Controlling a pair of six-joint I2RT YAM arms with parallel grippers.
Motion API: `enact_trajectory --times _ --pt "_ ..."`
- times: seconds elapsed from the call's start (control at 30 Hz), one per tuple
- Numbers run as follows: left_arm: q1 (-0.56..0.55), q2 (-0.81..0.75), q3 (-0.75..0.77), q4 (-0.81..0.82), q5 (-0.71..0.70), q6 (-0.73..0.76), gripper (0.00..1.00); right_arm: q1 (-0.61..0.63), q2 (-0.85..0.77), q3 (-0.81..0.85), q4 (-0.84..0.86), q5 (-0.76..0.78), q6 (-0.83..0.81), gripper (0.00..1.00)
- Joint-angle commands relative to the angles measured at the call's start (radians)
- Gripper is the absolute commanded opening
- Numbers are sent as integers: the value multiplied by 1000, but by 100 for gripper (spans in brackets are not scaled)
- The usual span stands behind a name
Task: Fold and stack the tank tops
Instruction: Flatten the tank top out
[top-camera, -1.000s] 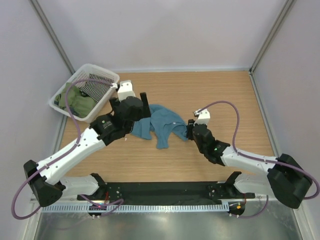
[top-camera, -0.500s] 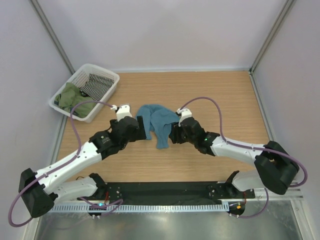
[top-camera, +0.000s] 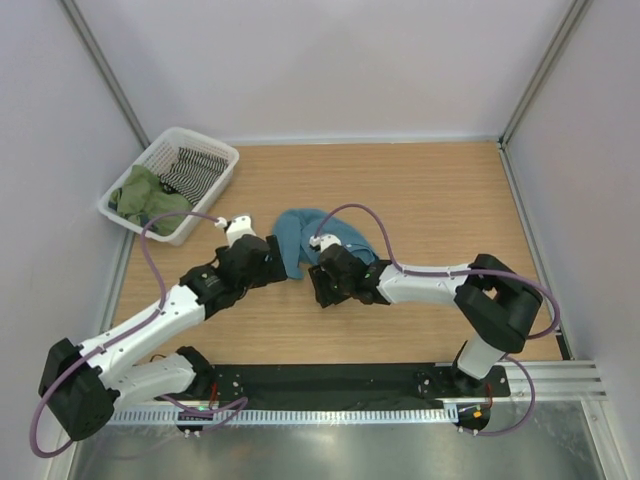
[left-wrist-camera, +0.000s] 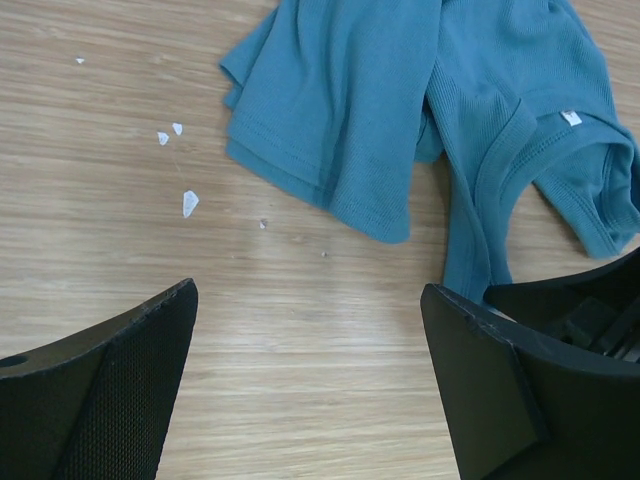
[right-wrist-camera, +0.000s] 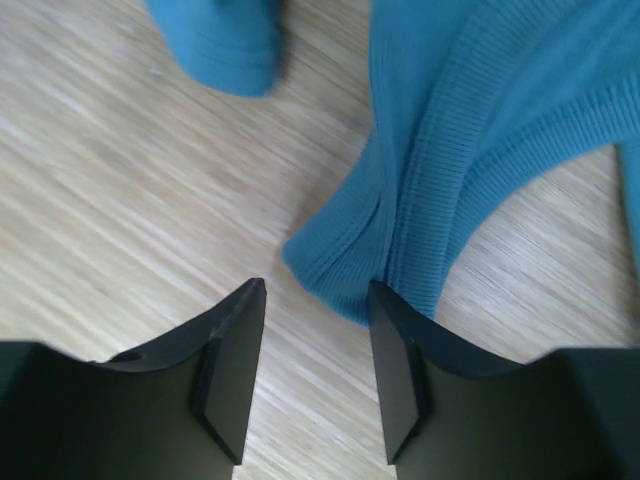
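At far left your olive-green tank top (top-camera: 142, 196) lies in the basket (top-camera: 205, 140). The left end effector (left-wrist-camera: 308, 295) hangs spread wide above the desk (top-camera: 420, 190), just near-left of the crumpled teal tank top (top-camera: 300, 232), likely lining up on its hem. Only the right wrist view shows the right end effector (right-wrist-camera: 316, 292) half-open, with the top's ribbed edge at its tips and nothing pinched.

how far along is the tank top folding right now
Barely started. Done: the teal tank top lies out on the table, but crumpled, not folded. In hand: the left tool hangs open higher up and the right tool sits low by its near edge, half-open, gripping nothing yet. Left: folding it, fetching the olive top from the basket, folding that, then stacking both.
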Motion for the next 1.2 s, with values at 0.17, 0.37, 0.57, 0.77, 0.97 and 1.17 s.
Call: enact_trajectory --times 0.17,0.37,0.57,0.77,0.97,1.17 --pt "5 70 22 91 51 20 92 -2 -14 26 -105 132 13 1" --pt "2 172 79 107 106 65 92 -95 -333 -20 -191 232 19 1" --pt "-7 271 134 133 163 101 91 -346 -623 0 -398 419 34 1" --pt "-43 417 211 144 217 126 81 -456 -611 3 -430 398 46 1" --pt "-83 488 235 145 186 129 80 -482 -582 51 -449 464 53 1" --pt "-83 544 234 142 108 128 70 -601 -501 134 -467 502 102 1"
